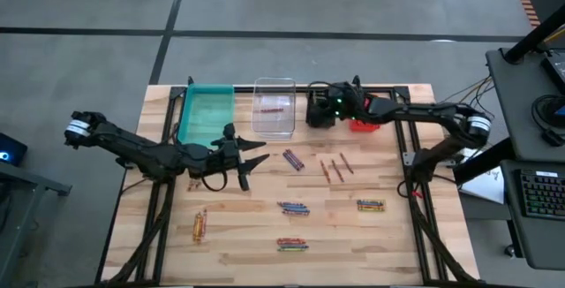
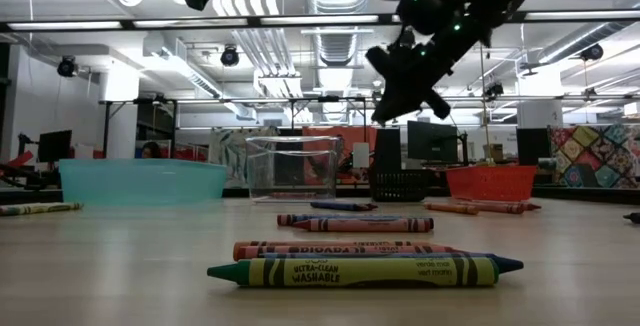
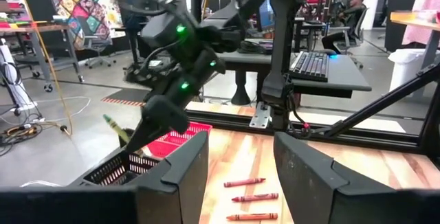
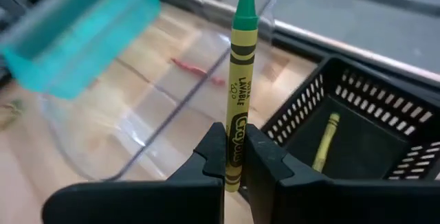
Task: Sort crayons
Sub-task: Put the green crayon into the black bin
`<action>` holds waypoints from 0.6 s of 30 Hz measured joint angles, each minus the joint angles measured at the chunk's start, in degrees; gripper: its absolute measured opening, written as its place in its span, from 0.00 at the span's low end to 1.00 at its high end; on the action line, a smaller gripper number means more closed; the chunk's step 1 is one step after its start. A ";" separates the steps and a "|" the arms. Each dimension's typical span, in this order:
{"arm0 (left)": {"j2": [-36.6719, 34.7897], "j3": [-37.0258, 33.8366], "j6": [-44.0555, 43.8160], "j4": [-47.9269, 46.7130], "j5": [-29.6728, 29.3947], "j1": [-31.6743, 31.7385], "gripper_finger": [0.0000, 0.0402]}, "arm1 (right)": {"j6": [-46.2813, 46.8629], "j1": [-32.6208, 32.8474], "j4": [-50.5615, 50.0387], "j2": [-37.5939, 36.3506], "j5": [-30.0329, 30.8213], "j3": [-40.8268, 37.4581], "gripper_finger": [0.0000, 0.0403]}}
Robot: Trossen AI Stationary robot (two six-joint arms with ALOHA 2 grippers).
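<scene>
Closest to the low camera is a little pile of crayons (image 2: 365, 263) lying flat on the wooden surface (image 2: 120, 276), a green one in front with reddish ones stacked just behind it. More crayons sit in small loose groups farther back on the surface, toward the black bin (image 1: 320, 109).

Using that black bin as the landmark: the right gripper (image 4: 234, 157) hangs right above it, arm stretched in long from the surface's right edge and the wrist tipped down. Its fingers are clamped together on a green crayon (image 4: 238, 80), which sticks straight out from the fingertips. Inside the black bin there's already one yellow crayon (image 4: 324, 141) lying on the bottom.

Just left of the black bin is the clear bin (image 1: 274, 107) with a couple of red crayons in it, and left of that the teal bin (image 1: 207, 115). The red bin (image 1: 363, 125) is on the black bin's other side, mostly covered by the right arm from above.

The left gripper (image 1: 250, 166) is well away from the black bin, raised over the surface just in front of the teal bin, arm reaching in from the left, fingers apart and holding nothing.

The teal bin looks empty from the high view.
</scene>
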 joint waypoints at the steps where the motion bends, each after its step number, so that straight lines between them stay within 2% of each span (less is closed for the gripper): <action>1: 0.00 0.00 0.00 0.01 -0.02 0.00 0.37 | -0.39 -0.30 -1.45 1.21 -0.03 1.47 0.04; 5: -0.13 0.00 0.02 0.02 -1.70 0.00 0.37 | -2.54 -1.88 -7.48 6.21 0.34 7.90 0.04; 11: -0.25 0.00 0.02 0.00 -5.58 0.00 0.37 | -3.09 -4.02 -18.63 13.07 5.55 15.67 0.04; 18: -0.42 0.00 0.98 0.00 -5.95 0.00 0.37 | -0.87 -6.37 -26.11 18.31 5.75 18.94 0.04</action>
